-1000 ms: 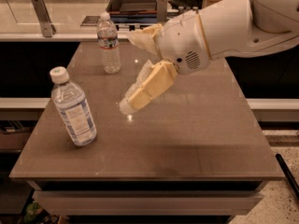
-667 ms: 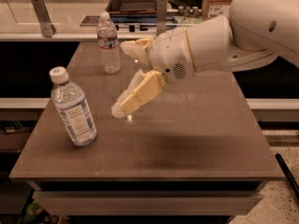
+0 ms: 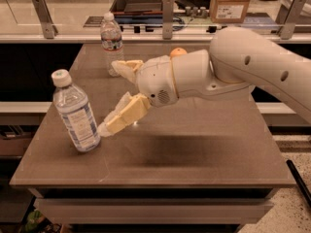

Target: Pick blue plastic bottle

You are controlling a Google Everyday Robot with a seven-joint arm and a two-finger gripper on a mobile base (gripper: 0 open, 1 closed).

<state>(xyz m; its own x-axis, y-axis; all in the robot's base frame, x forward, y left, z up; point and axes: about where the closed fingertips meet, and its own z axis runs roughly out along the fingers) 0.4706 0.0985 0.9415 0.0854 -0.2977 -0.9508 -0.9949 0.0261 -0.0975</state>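
Hand [image 3: 108, 98] was open, mid-left of frame, w/ lower finger just beside blue plastic bottle [image 3: 77, 118]. Risk: finger could've bumped & toppled it.

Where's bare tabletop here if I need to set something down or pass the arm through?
Bare: the front strip of the table, from the blue plastic bottle across to the right edge, and the right half under the arm. Crowded: the left side, where the open gripper hangs between that bottle and the slimmer bottle at the back.
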